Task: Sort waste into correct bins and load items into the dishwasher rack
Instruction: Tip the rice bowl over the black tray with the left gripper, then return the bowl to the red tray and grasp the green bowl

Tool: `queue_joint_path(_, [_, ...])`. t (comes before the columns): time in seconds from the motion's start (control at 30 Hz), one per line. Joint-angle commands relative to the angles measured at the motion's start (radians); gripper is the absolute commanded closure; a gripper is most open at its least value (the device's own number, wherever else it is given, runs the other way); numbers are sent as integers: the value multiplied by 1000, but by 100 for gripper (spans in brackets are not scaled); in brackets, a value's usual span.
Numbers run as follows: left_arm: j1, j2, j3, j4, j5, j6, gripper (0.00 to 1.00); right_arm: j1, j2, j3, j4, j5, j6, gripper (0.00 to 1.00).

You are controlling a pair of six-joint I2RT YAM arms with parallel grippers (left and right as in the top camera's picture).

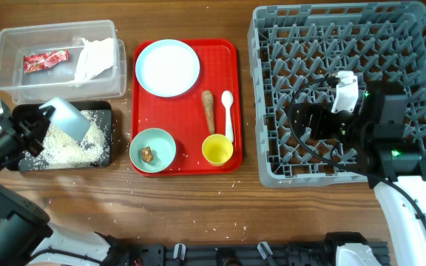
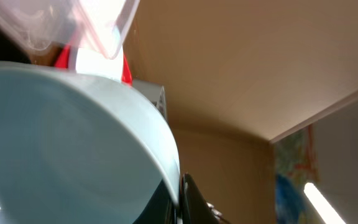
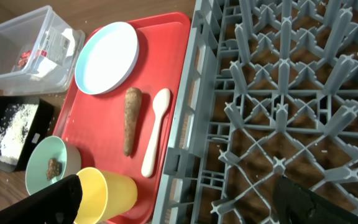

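A: "The pale blue-white bowl (image 1: 69, 118) hangs tilted over the black tray (image 1: 26, 165), with loose rice (image 1: 65, 144) beneath it. It looks like light, rigid, smooth plastic."

B: "So it may slip. The left gripper (image 1: 41, 122) pinches its rim, the sensible hold. The right gripper (image 1: 305, 122) hovers spread and empty over the rack (image 1: 272, 44)."

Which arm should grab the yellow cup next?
Right. The right pincer is open and empty over the rack, near the yellow cup; the left pincer is holding the bowl tilted over the black tray.
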Motion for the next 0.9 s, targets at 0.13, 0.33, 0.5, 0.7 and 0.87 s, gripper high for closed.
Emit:
queue_joint_path(0.13, [9,2,0,85,19,-100,96,0,7,16,3,10,7,0])
queue_joint_path(0.33, [5,-2,0,14,13,-47,96,0,7,16,4,10,7,0])
queue_joint_path(0.5, [-134,-130,79,26,19,2,96,0,7,16,12,10,6,0])
queue_joint_path(0.7, [-682,-210,313,317,-818,-383,96,0,7,16,18,17,11,0])
queue_joint_path(0.87, [-1097,-101,311,382,-1376,-391,96,0,8,16,18,18,10,0])
